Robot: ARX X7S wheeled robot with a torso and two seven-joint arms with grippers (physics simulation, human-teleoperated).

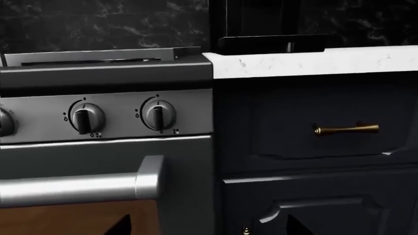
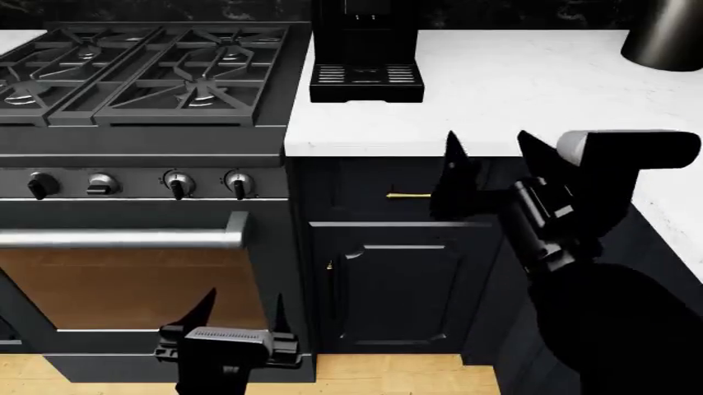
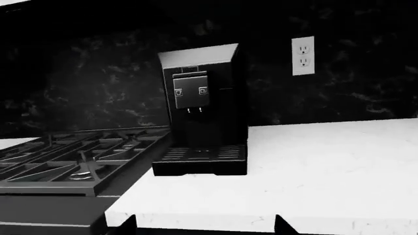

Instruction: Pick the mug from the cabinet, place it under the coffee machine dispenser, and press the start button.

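Note:
The mug is out of view. The black coffee machine (image 2: 366, 41) stands at the back of the white counter beside the stove. The right wrist view shows its dispenser (image 3: 191, 93), with two cup-icon buttons on its face, above the slotted drip tray (image 3: 201, 159). Nothing stands on the tray. My right gripper (image 2: 495, 156) is open and empty, level with the counter's front edge in front of the machine. My left gripper (image 2: 239, 309) is open and empty too, low in front of the oven door. The dark base cabinet door (image 2: 401, 284) under the counter is closed.
A gas stove (image 2: 143, 74) with knobs (image 1: 86, 117) and a steel oven handle (image 2: 121, 239) fills the left. A drawer with a brass handle (image 1: 346, 129) sits above the cabinet door. A dark rounded vessel (image 2: 664, 33) stands at the counter's back right, and a wall outlet (image 3: 303, 55) is beside the machine.

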